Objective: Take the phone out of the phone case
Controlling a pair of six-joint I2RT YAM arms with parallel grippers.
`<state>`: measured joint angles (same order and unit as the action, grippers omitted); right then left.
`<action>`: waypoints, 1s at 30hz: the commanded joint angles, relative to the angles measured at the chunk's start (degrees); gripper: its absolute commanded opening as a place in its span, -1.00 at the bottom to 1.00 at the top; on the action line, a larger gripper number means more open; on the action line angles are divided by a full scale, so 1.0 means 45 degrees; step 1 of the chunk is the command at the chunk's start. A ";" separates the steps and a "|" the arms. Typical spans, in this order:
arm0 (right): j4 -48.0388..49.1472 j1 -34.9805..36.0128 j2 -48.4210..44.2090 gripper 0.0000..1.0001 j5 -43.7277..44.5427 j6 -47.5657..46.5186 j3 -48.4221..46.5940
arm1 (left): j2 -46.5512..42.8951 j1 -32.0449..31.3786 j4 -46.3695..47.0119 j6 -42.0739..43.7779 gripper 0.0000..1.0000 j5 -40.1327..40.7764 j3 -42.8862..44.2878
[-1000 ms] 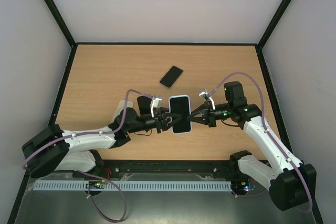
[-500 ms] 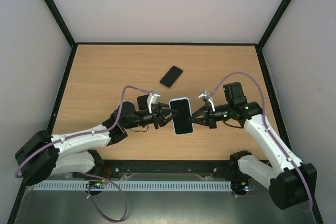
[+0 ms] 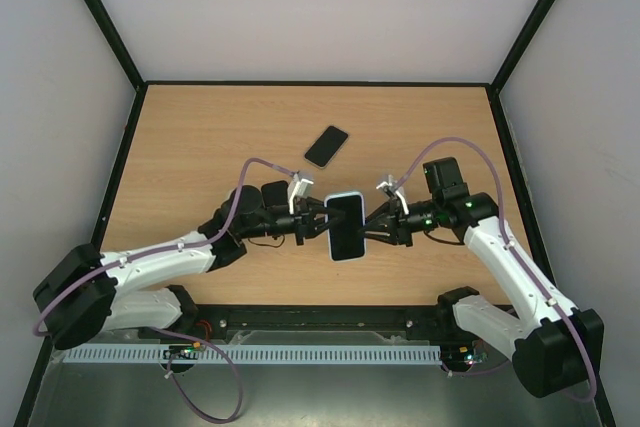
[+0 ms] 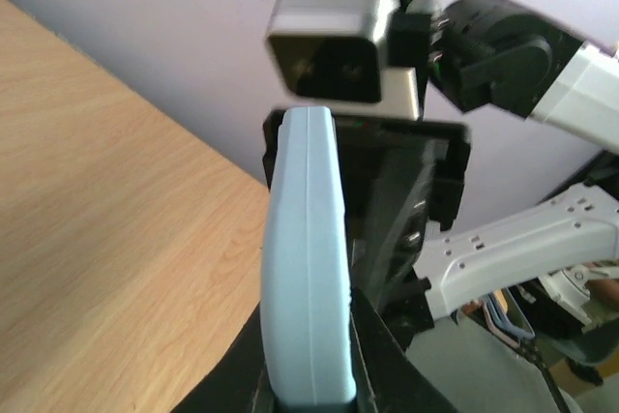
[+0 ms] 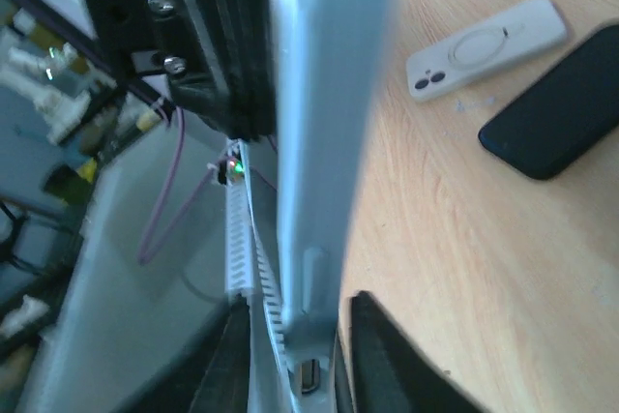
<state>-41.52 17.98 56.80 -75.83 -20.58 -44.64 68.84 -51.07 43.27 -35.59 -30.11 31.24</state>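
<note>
Holding the phone case point(image 3: 345, 225) above the table point(image 3: 200, 137), clamped at one edge by left gripper point(image 3: 322, 227), right gripper opening at the other.

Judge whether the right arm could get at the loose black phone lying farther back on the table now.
Probably not yet. The table between the right arm and the black phone looks clear, but its jaws are still around the cased phone, which the left arm grips.

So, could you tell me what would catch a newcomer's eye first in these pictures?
The light-blue cased phone is held up at mid-table, pinched by the left gripper alone. Behind it, a black phone lies flat on the table. The right wrist view also shows a white case.
</note>
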 commanded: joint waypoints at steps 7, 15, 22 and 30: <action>-0.0870 0.1446 -0.0025 0.26 0.1158 -0.1918 -0.1594 | -0.1986 0.0498 -0.2389 -0.0179 -0.95 -0.0661 0.0762; -0.1810 0.3046 0.0085 0.36 0.2420 -0.3909 -0.1272 | -0.3454 0.0679 -0.1396 -0.1290 -0.95 0.0023 0.0160; -0.2840 0.3210 0.0135 0.19 0.2215 -0.5248 -0.1614 | -0.3336 0.0672 -0.0428 -0.1562 -0.95 -0.1101 0.0052; -0.2762 0.3212 0.0412 -0.02 0.2935 -0.5535 -0.1855 | -0.3236 0.0673 -0.0297 -0.1588 -0.95 -0.1656 0.0128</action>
<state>-52.05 32.16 57.52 -65.04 -42.92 -50.92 54.46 -48.29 36.53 -42.09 -35.35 31.11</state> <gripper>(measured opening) 0.501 0.097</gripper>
